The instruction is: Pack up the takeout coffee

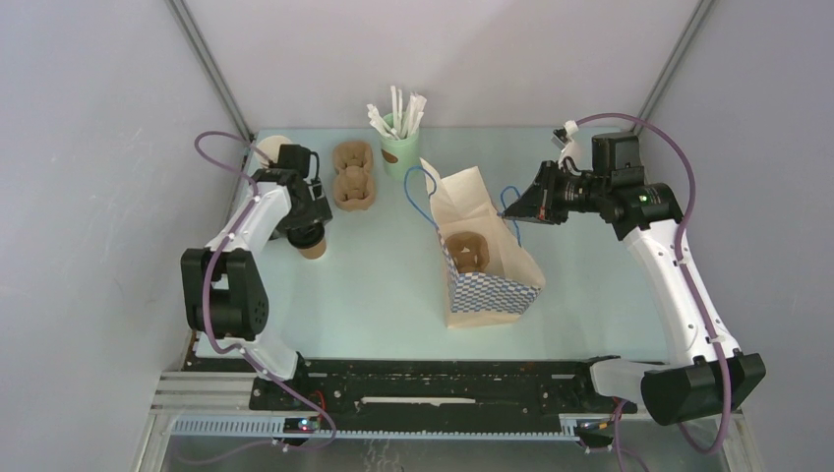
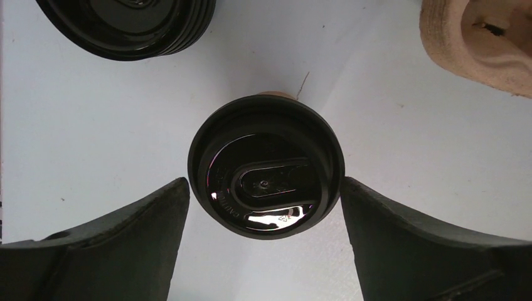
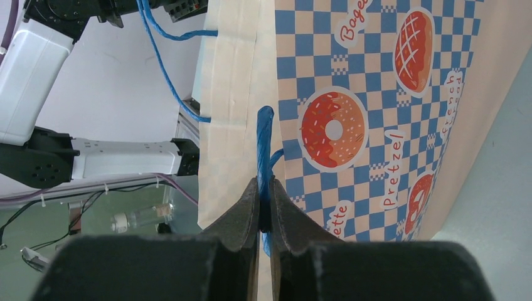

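Observation:
One takeout coffee (image 2: 266, 166), a brown cup under a black lid, stands on the table at the left (image 1: 314, 246). My left gripper (image 2: 265, 183) hangs over it, open, one finger on each side of the lid and neither gripping it. In the top view that gripper (image 1: 307, 229) leaves most of the cup in sight. At the table's middle stands the paper bag (image 1: 492, 293), blue-checked and open at the top, with a pulp cup carrier (image 1: 467, 251) inside. My right gripper (image 3: 265, 188) is shut on the bag's blue handle (image 3: 265, 141), near the bag's right rim (image 1: 515, 212).
A stack of black lids (image 2: 132, 25) lies just beyond the coffee. Spare pulp carriers (image 1: 352, 175) sit behind it, their edge showing in the left wrist view (image 2: 483, 37). A green cup of white stirrers (image 1: 398, 138) stands at the back, and a pale cup stack (image 1: 272, 147) at the far left.

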Robot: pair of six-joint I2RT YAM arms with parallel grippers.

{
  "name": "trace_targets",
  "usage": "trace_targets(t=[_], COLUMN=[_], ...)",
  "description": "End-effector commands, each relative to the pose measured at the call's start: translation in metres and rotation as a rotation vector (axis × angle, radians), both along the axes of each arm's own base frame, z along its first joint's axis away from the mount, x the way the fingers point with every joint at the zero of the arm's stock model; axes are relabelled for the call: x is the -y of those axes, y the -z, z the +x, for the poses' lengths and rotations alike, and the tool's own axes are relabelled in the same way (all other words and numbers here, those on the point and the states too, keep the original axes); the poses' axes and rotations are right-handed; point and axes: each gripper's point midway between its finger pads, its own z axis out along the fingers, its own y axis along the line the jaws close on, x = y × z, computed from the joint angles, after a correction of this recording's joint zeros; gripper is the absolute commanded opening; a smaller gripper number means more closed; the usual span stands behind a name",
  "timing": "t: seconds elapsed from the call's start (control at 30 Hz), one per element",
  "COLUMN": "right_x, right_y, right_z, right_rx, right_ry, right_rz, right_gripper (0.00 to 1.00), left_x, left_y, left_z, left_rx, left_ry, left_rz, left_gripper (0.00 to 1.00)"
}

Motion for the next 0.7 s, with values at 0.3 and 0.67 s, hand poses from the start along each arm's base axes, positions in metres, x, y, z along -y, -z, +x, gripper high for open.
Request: trace_targets(t=[0.3,0.67], right_x=[0.000,0.000], right_y=[-0.009,-0.009], right_z=[-0.004,-0.004], right_rx=[0.035,0.034], right_ry=[-0.028,-0.025], right_rz=[0.006,0.007], right_gripper=[0.13,0.13], left_x=[-0.003,-0.003], left_y=[-0.009,-0.001], left_z=[0.007,0.008], left_rx=[0.066,0.052], left_ry=[-0.009,-0.005], left_rz=[0.004,0.006], left_gripper=[0.84,0.83])
